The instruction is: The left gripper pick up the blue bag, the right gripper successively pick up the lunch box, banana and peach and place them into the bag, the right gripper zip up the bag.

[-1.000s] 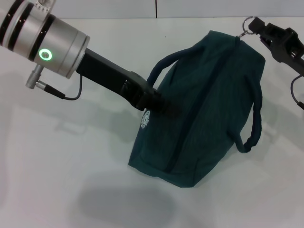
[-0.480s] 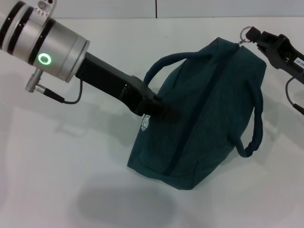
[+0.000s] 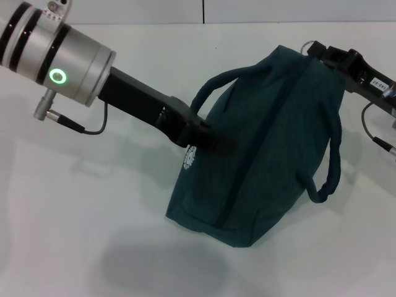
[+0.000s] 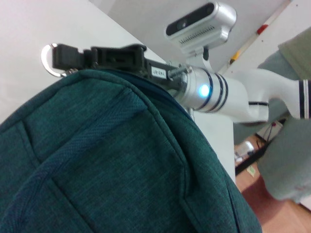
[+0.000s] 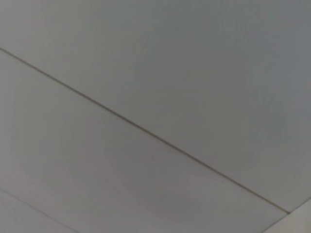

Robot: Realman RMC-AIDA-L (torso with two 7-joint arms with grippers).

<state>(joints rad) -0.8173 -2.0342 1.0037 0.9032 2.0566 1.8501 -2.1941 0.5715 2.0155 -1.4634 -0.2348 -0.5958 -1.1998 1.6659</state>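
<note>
Two grippers are on the bag at once. The left gripper (image 3: 218,143), black with round-tipped fingers, is pinched shut on the near side panel of the dark teal fabric bag (image 3: 266,148), right next to a small white round logo patch (image 3: 189,157) on the cloth, so the fingertips are basically buried in the fabric and the bag hangs tilted off the white table (image 3: 93,216), one lower corner pointing down toward its shadow. Back from those fingers runs the black arm link and then the fat silver cylinder wrist with a glowing green ring (image 3: 57,76), coming in from the upper left of the head view. The right gripper (image 3: 318,51), black with thin fingers and a little white label, sits at the bag's top far corner where the dark zipper line (image 3: 272,117) ends; in the left wrist view its tips are closed down on the metal zipper pull ring (image 4: 48,59), which sticks out past the fingers, touching the bag's edge. Both rope-like dark blue handles (image 3: 213,83) show: one arches over the left gripper, the other droops down the right side (image 3: 333,162). The right wrist camera only gets a plain grey surface with a thin seam. Lunch box, banana and peach aren't visible anywhere.
</note>
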